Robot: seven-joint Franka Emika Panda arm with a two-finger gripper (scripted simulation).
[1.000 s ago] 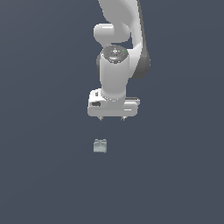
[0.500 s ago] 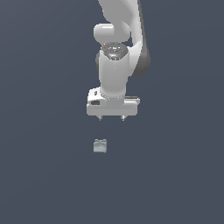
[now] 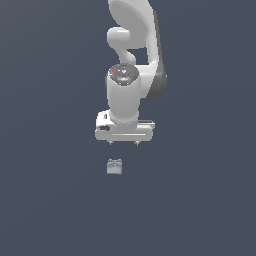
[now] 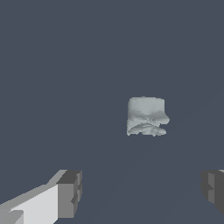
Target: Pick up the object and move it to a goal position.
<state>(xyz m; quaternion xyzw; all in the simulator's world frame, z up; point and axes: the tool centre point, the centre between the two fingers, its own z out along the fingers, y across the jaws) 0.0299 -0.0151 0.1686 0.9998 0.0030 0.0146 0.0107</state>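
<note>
- Arm point(image 3: 131, 95) is pointing straight down, gripper point(image 3: 124, 143) hanging spread wide, grasping nothing.
- Object point(image 3: 114, 167) is lying below the fingertips point(image 4: 70, 192), apart from them.

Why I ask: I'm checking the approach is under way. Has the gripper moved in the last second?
Yes. In the exterior view the gripper has come down toward the block, which lies where it was; its fingers are spread, not yet around the block.
</note>
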